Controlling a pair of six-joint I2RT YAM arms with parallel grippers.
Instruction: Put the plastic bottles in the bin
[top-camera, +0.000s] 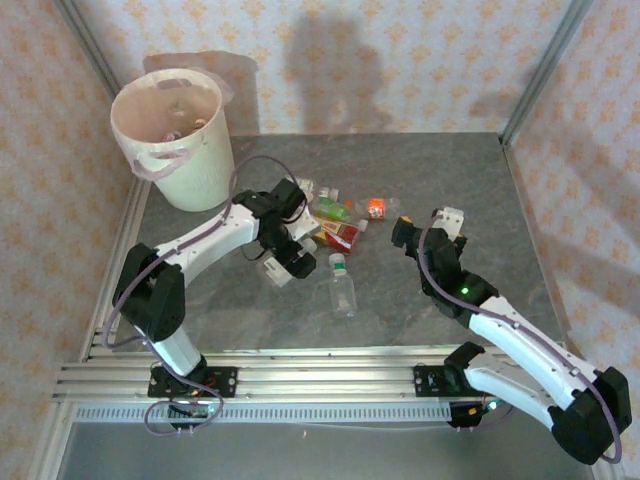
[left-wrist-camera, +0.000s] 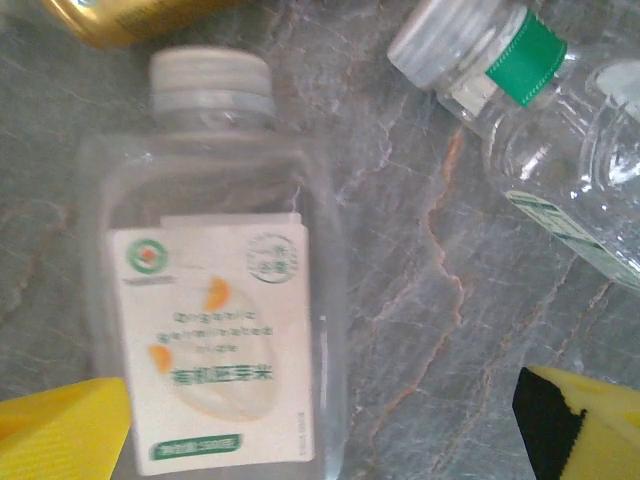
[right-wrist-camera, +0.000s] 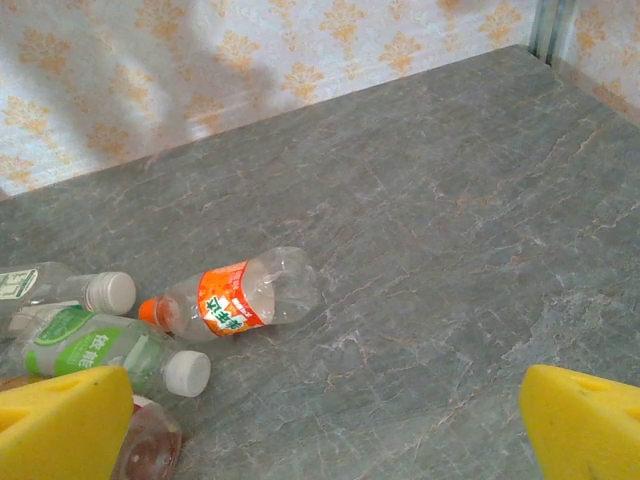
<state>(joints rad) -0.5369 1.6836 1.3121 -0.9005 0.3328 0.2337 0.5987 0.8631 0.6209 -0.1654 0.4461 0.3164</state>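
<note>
The bin (top-camera: 195, 170), a round cream-white bucket with a pinkish inside and a thin bag folded over its rim, stood upright at the far left corner of the bench (top-camera: 420, 180). The plastic bottles (top-camera: 338, 222) lay on their sides in a loose cluster near the middle, well apart from it. An orange-labelled bottle (right-wrist-camera: 240, 297) with an orange cap lay just beside a green-labelled bottle (right-wrist-camera: 95, 345) with a white cap. A flat clear bottle (left-wrist-camera: 215, 300) lay with its white label up, near a clear green-banded bottle (left-wrist-camera: 525, 60).
</note>
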